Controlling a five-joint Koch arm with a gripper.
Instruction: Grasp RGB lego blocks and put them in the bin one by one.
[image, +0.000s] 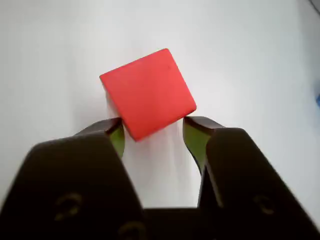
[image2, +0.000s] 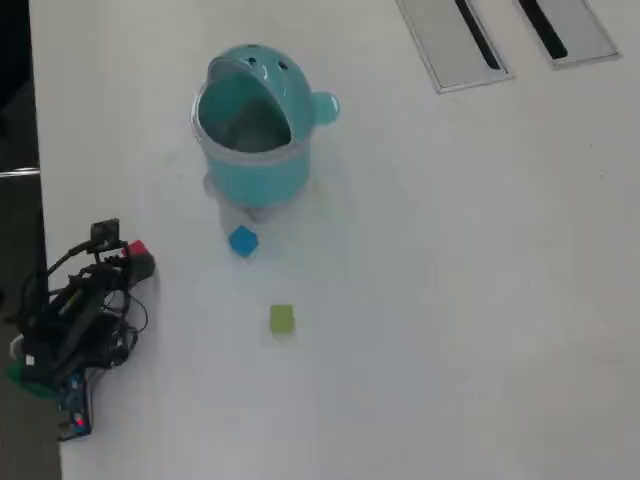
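Observation:
In the wrist view the red lego block (image: 147, 92) lies on the white table, turned at an angle. Its near corner sits between the fingertips of my gripper (image: 152, 121), which stands open with a jaw on either side of the block's lower edges. The overhead view places the red block (image2: 136, 248) at the gripper's tip (image2: 133, 258), at the table's left edge. The blue block (image2: 242, 241) lies just in front of the teal bin (image2: 255, 165), whose lid is swung back. The yellow-green block (image2: 282, 319) rests further toward the bottom of the view.
Two flat grey slotted panels (image2: 455, 45) are set into the table at the top right of the overhead view. The arm's base and cables (image2: 60, 340) sit at the left table edge (image2: 40, 200).

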